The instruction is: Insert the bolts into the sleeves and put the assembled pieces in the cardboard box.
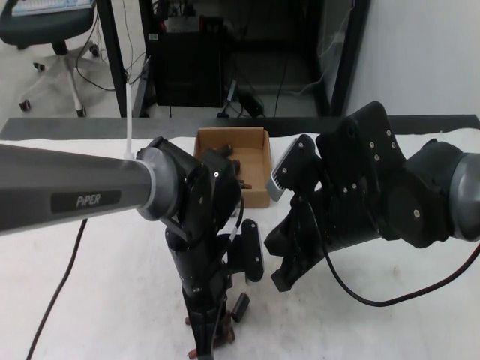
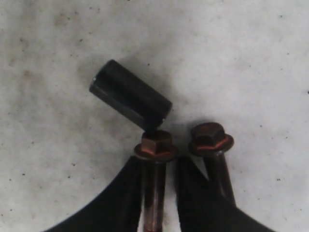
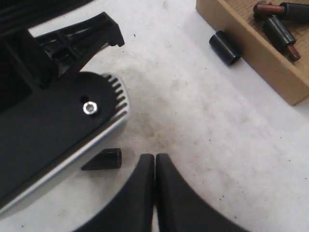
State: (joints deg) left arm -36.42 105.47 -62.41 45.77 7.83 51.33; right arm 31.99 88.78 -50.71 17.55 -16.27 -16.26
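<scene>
My left gripper (image 2: 157,166) points down at the white bench, its fingers either side of the shank of a copper-coloured bolt (image 2: 155,147). A black sleeve (image 2: 131,101) lies tilted with one end against that bolt's head. A second bolt (image 2: 211,138) lies just outside one finger. In the high view the left gripper (image 1: 202,339) stands at the near edge with a sleeve (image 1: 240,306) beside it. My right gripper (image 3: 155,159) is shut with nothing in it, low over the bench. The cardboard box (image 1: 256,196) holds assembled pieces (image 3: 279,30).
A loose sleeve (image 3: 225,47) lies on the bench just outside the box wall (image 3: 251,55). Another sleeve (image 3: 104,159) pokes out from under the left arm's wrist (image 3: 53,140), close to my right fingers. A black cable (image 1: 56,292) crosses the left of the bench.
</scene>
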